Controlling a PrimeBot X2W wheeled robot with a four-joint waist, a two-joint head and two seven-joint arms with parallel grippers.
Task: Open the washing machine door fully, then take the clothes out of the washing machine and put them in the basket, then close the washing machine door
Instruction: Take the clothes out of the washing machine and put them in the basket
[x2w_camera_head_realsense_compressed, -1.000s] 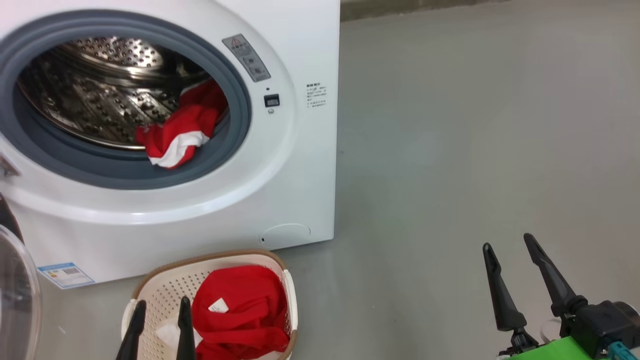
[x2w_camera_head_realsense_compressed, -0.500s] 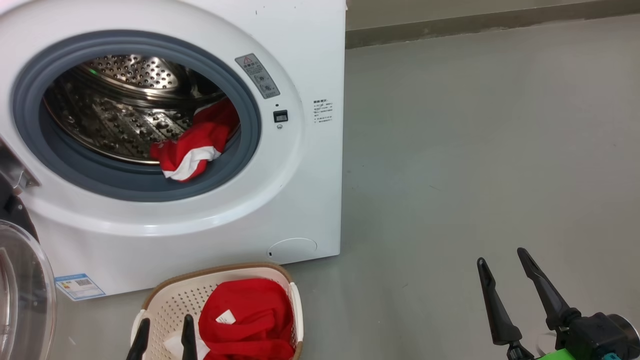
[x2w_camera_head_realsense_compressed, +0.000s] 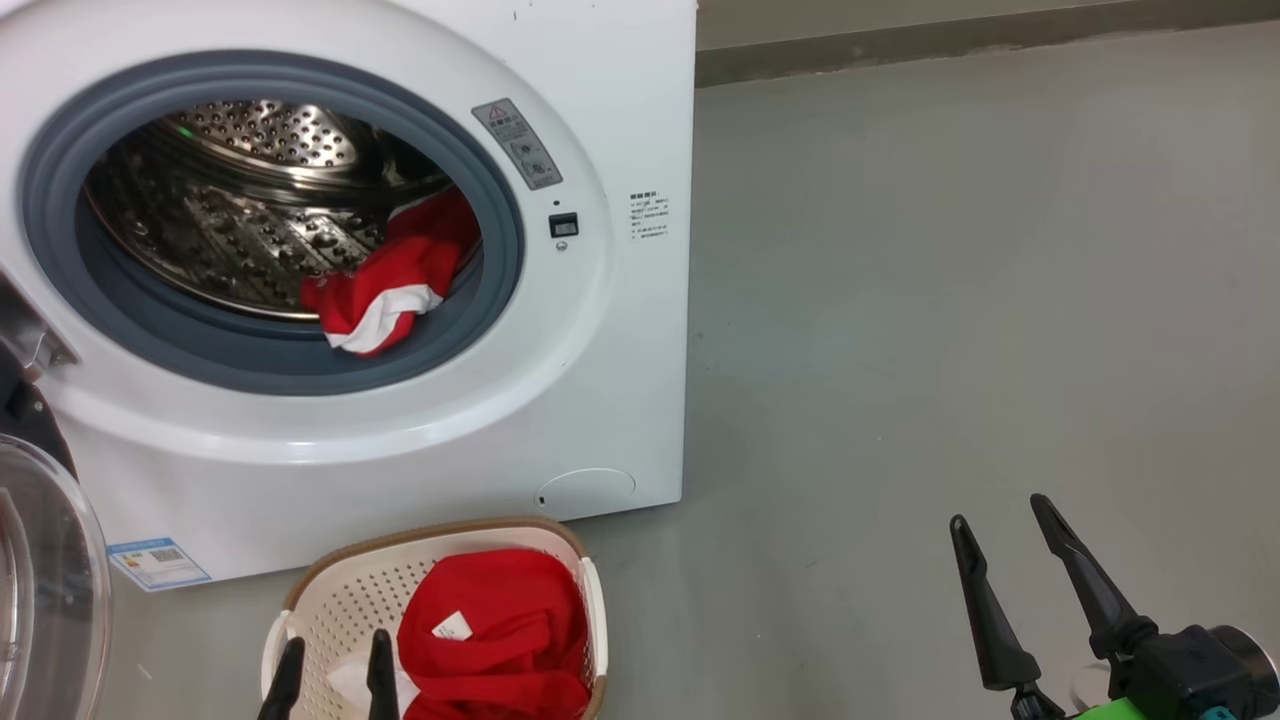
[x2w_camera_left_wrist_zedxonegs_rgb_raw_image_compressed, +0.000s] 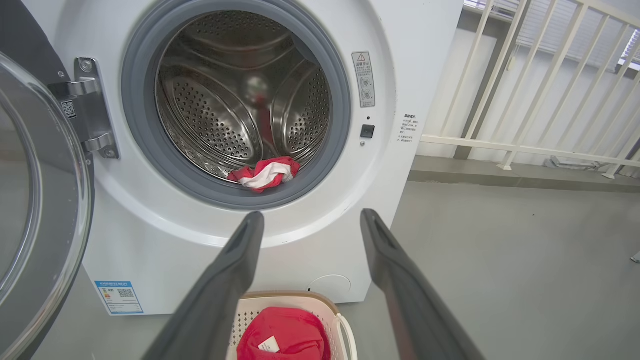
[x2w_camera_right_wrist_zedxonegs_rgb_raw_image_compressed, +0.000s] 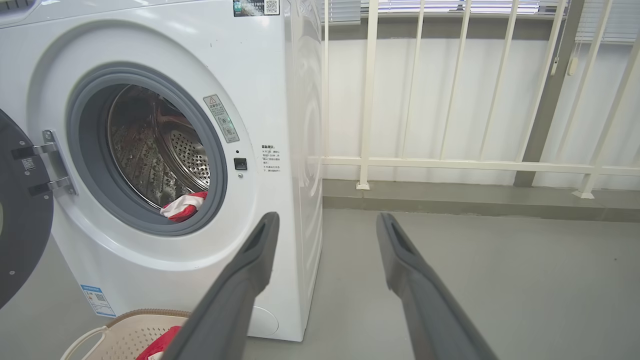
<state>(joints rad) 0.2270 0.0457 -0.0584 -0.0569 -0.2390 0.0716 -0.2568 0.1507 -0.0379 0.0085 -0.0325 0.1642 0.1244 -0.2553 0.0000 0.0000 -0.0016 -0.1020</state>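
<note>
Door (x2w_camera_head_realsense_compressed: 45, 590) swung wide, one red jersey (x2w_camera_head_realsense_compressed: 500, 630) in the basket (x2w_camera_head_realsense_compressed: 335, 572), a second jersey (x2w_camera_head_realsense_compressed: 380, 290) at the drum lip of the washing machine (x2w_camera_head_realsense_compressed: 600, 400): we're mid-unload, left gripper (x2w_camera_head_realsense_compressed: 336, 642) and right gripper (x2w_camera_head_realsense_compressed: 1000, 515) both spread empty, so next we reach in.

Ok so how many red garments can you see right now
2. One red-and-white garment lies in the washing machine, at the front lip of its drum; one red garment sits in the basket. More could be hidden under it or deeper inside.
</note>
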